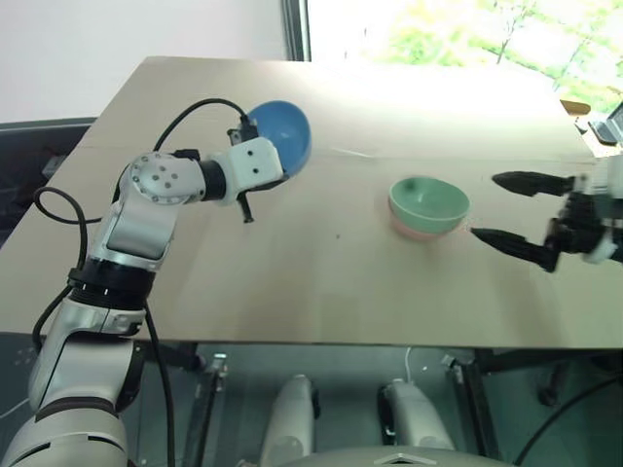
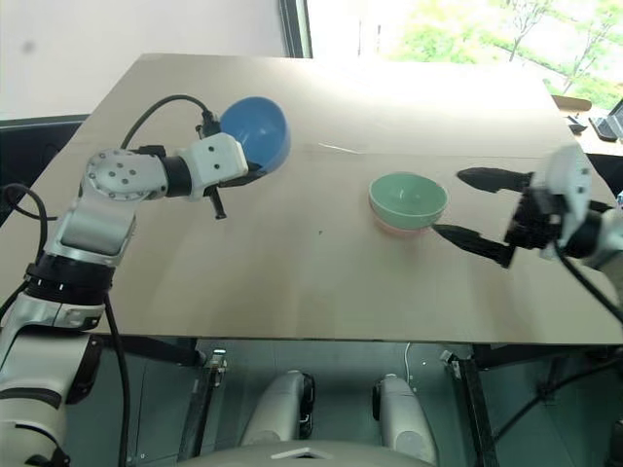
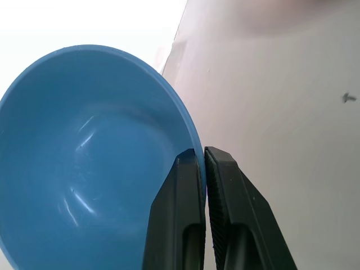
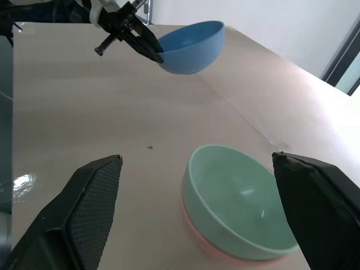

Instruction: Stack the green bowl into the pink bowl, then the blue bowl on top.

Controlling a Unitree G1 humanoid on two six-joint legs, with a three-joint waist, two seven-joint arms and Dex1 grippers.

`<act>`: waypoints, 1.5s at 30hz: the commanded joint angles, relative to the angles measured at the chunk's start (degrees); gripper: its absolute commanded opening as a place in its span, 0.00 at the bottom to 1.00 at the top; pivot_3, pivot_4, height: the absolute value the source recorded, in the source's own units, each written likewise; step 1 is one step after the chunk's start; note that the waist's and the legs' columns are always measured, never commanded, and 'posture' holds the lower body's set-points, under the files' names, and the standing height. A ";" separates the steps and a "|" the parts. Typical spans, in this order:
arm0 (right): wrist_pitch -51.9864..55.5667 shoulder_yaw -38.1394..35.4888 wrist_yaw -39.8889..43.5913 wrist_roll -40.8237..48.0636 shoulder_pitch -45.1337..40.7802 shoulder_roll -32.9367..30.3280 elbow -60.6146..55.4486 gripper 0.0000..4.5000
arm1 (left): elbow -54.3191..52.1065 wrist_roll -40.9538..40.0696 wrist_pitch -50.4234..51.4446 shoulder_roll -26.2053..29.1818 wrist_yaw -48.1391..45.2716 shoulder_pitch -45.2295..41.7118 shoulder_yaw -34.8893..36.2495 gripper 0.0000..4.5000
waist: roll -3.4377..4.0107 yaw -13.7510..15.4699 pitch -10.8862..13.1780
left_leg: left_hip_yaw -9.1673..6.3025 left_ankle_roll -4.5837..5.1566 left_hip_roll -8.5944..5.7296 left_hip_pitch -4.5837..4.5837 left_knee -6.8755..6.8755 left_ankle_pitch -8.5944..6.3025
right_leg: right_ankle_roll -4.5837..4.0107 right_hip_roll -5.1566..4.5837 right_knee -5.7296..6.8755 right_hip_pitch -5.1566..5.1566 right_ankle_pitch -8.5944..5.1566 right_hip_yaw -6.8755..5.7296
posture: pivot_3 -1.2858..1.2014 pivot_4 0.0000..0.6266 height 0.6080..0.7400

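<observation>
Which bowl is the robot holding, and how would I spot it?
Start at the tan table and follow the robot's left arm to its tool. Its two black fingers are pinched shut on the rim of the blue bowl, tilted and lifted off the table. The green bowl sits nested in the pink bowl.

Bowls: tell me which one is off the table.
The blue bowl. The left claw is shut on its rim and holds it up, tilted. The green bowl sits nested in the pink bowl on the table.

sky-blue bowl, mint-green bowl, salmon-pink bowl, tan table
</observation>
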 commanded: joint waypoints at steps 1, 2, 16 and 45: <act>1.02 -7.23 4.15 1.98 3.34 -4.24 2.13 1.00 | -1.07 -2.12 -7.31 -0.38 0.16 -0.28 3.22 0.05 | -0.01 -0.02 -0.01 | 0.00 0.00 0.00 -0.01 0.02 0.00 | 0.00 0.00 0.02 0.00 0.00 0.00 | 0.52 0.24 1.00; 1.48 -9.19 4.96 1.90 5.01 -5.28 2.85 1.00 | -1.19 -3.03 -7.85 -0.57 -0.33 -0.07 3.63 0.05 | -0.01 -0.03 -0.01 | -0.01 0.00 0.00 0.00 0.05 0.00 | 0.00 0.00 0.04 0.00 0.00 0.00 | 0.52 0.24 1.00; -0.49 -26.43 7.22 2.25 19.23 -2.76 1.51 1.00 | 2.33 -19.97 -1.72 -5.19 -16.51 -9.27 5.30 0.05 | -0.02 0.40 -0.01 | -0.08 0.00 -0.03 0.00 0.17 0.01 | 0.04 0.02 0.17 0.02 -0.01 -0.01 | 0.52 0.24 1.00; -4.80 -23.93 1.60 2.70 24.05 2.13 -3.24 1.00 | 58.61 -1.69 -39.64 -32.68 -28.51 -40.77 -3.67 0.57 | -0.03 -1.02 0.00 | -0.27 0.01 -0.17 -0.06 0.12 0.00 | 0.09 -0.01 0.04 0.09 -0.05 -0.02 | 0.52 0.24 1.00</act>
